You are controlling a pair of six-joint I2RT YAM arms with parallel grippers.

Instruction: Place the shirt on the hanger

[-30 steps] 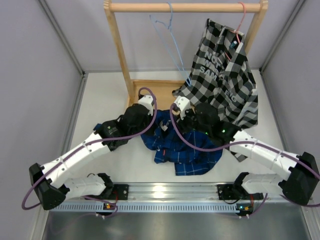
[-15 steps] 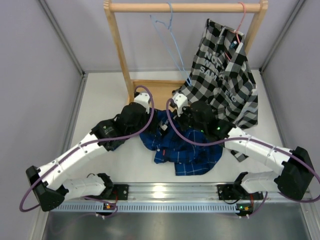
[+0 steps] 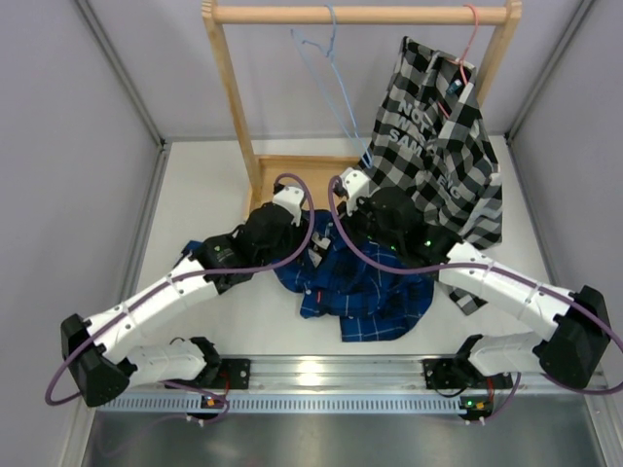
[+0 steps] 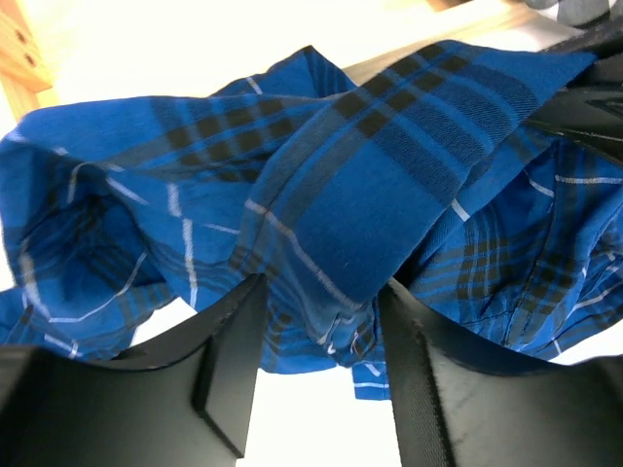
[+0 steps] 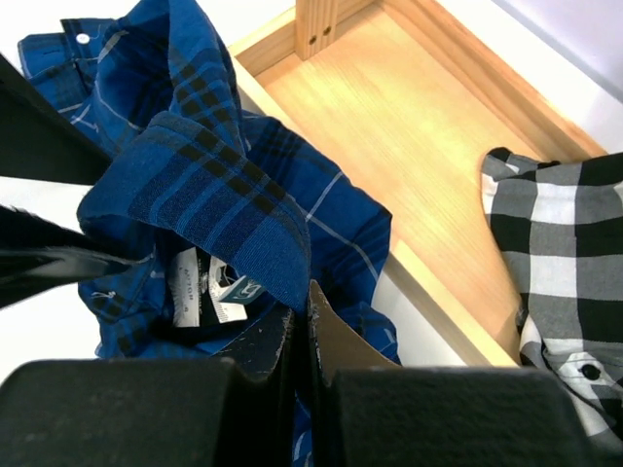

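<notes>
Top external: arms converge; left end effector (image 4: 316,326) is half open at shirt and right end effector (image 5: 298,319) pinches shirt (image 3: 362,292).

Room and furniture, as seen:

- Surface (image 3: 185,204): white, flat, matte; washed out to plain white in both wrist views.
- Left wall (image 3: 68,117), right wall (image 3: 579,107), far wall (image 3: 273,88): plain pale grey panels.
- Corner strips (image 3: 119,68): pale metal, one at each far corner, running down to the surface.
- Rack (image 3: 232,97): light wood, standing at the far middle of the surface. It has two upright posts and a round top bar (image 3: 389,15).
- Rack base (image 3: 292,173): shallow wooden tray with a raised rim, resting on the surface.
- Near rail (image 3: 331,372): ribbed aluminium along the near edge, with a bright glare spot at its middle.
- Grey band (image 3: 341,438): nearer than the rail; material unclear.
- Light: bright, even, soft shadows.
</notes>
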